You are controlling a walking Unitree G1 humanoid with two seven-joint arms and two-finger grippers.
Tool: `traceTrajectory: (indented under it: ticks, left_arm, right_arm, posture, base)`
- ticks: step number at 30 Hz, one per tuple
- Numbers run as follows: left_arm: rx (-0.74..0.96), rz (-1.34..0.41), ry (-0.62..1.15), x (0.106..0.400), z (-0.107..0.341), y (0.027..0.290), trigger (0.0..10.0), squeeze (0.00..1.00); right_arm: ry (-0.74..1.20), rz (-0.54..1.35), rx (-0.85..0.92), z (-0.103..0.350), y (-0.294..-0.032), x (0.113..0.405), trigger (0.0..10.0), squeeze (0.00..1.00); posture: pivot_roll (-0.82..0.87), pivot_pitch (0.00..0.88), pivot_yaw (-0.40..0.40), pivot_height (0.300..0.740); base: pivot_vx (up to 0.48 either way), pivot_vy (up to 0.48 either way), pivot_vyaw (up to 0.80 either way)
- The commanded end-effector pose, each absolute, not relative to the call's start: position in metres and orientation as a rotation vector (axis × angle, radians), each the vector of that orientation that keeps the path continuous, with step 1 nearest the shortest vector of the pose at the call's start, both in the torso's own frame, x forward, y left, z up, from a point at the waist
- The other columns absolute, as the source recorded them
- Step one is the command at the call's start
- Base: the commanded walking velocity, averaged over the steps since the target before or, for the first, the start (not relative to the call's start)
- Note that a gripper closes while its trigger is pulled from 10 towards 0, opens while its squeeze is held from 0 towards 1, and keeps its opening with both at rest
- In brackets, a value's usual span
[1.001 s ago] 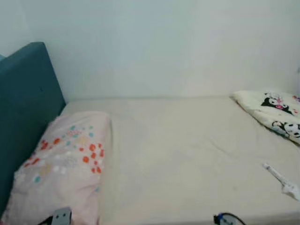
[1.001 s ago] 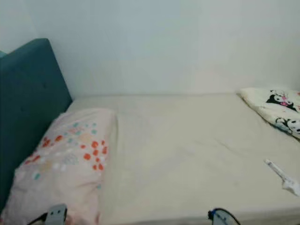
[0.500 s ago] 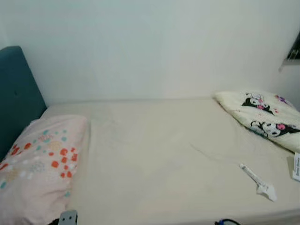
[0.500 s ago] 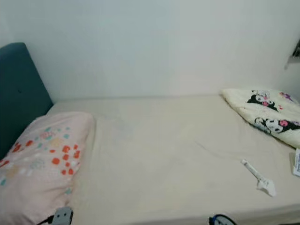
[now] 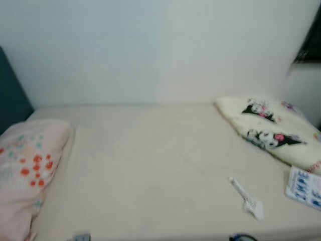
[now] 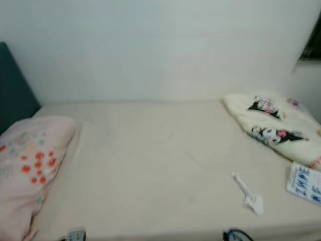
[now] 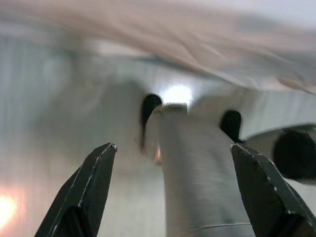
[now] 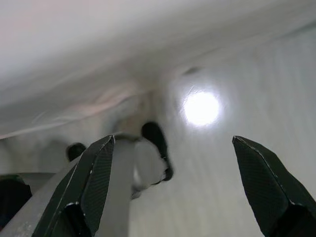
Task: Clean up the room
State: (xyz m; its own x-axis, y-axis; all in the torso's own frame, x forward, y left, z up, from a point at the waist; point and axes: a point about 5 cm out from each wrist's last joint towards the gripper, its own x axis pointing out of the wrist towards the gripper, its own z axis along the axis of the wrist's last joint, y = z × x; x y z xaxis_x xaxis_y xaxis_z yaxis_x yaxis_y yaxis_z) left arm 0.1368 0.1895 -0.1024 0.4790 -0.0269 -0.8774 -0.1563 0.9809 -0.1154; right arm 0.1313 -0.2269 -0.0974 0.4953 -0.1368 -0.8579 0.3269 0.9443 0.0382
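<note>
A bed with a cream sheet fills the scene before me. On its near right lies a small white tube-like item, and a blue-and-white packet lies at the right edge. A pink floral pillow rests at the left end. A cream blanket with cartoon prints is bunched at the far right. My left gripper hangs low and open, nothing between its fingers. My right gripper hangs open too, also holding nothing.
A teal headboard stands at the left end and a pale wall runs behind the bed. A dark shelf or frame juts from the wall at the upper right. Both wrist views show a blurred shiny floor and the robot's silver leg.
The camera has turned to the right: the pillow and headboard slid left, the blanket and white item moved toward centre, and the blue-and-white packet came into view. Nothing on the bed moved.
</note>
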Motion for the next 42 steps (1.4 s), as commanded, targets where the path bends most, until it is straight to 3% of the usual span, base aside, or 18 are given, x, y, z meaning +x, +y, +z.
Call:
traceTrajectory:
  ticks: [1, 16, 23, 33, 42]
  left_arm:
    - [-0.176, 0.084, 1.072, 0.140, -0.102, 0.189, 10.0, 0.00]
    - [-0.172, 0.049, 1.026, 0.180, -0.088, 0.175, 10.0, 0.00]
    - [-0.176, 0.052, 1.021, 0.182, -0.087, 0.176, 10.0, 0.00]
    - [-0.190, 0.104, 1.043, 0.182, -0.087, 0.181, 10.0, 0.00]
    - [-0.173, 0.128, 1.075, 0.158, -0.094, 0.203, 10.0, 0.00]
  right_arm:
    - [0.994, -0.268, 0.197, -0.096, -0.223, 0.139, 10.0, 0.00]
    - [1.012, -0.316, 0.209, -0.098, -0.226, 0.131, 10.0, 0.00]
    - [0.984, -0.267, 0.155, -0.093, -0.226, 0.143, 10.0, 0.00]
    - [0.965, -0.241, 0.108, -0.089, -0.231, 0.152, 10.0, 0.00]
    - [0.915, -0.241, 0.123, -0.084, -0.231, 0.163, 10.0, 0.00]
  posture:
    - [-0.08, 0.000, -0.015, 0.740]
    - [-0.08, 0.000, -0.018, 0.740]
    - [-0.08, 0.000, -0.019, 0.740]
    - [-0.09, 0.000, -0.023, 0.740]
    - [-0.09, 0.000, -0.020, 0.740]
  base:
    - [0.000, -0.480, 0.76]
    - [0.000, -0.480, 0.10]
    - [0.000, -0.480, 0.00]
    - [-0.059, 0.000, 0.00]
    - [-0.213, 0.000, 0.00]
